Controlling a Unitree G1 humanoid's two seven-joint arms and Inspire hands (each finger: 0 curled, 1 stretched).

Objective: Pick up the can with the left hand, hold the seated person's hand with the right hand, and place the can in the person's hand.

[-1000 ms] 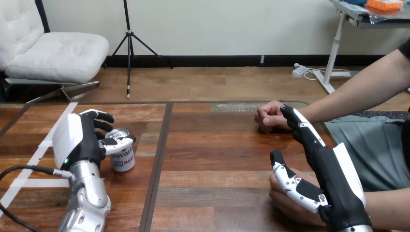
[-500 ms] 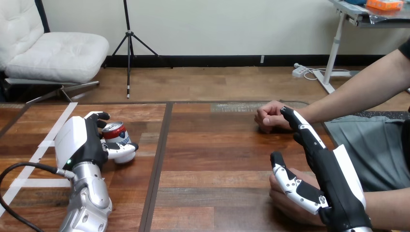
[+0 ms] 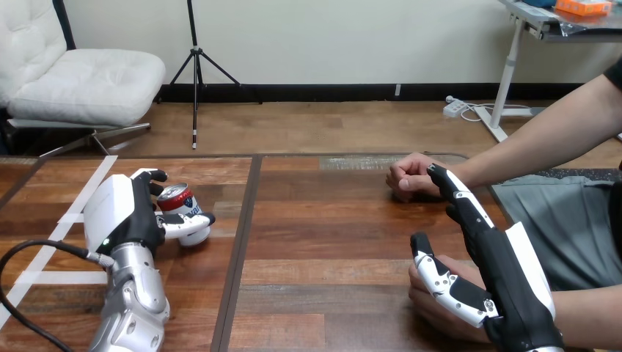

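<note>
The can (image 3: 179, 200), white with blue and red print, is tilted in my left hand (image 3: 121, 216) at the table's left. The fingers curl round its far side and the thumb (image 3: 188, 221) crosses its front, so the hand is shut on it. My right hand (image 3: 510, 275) is at the lower right with its fingers straight, pointing away across the table. Its thumb (image 3: 442, 277) lies over the person's hand (image 3: 430, 306) at the bottom right, which rests on the table beside my palm; nothing curls round it.
The person's other hand (image 3: 408, 177) is a fist resting on the table further away, next to my right fingertips. White tape strips (image 3: 70, 217) mark the wooden table (image 3: 323, 242) at the left, and a dark seam (image 3: 242, 242) runs down its middle.
The can stood upright a second ago; my left hand has opened a little round it, and it has tipped in the hand. My right hand and the person's hands have barely moved.
</note>
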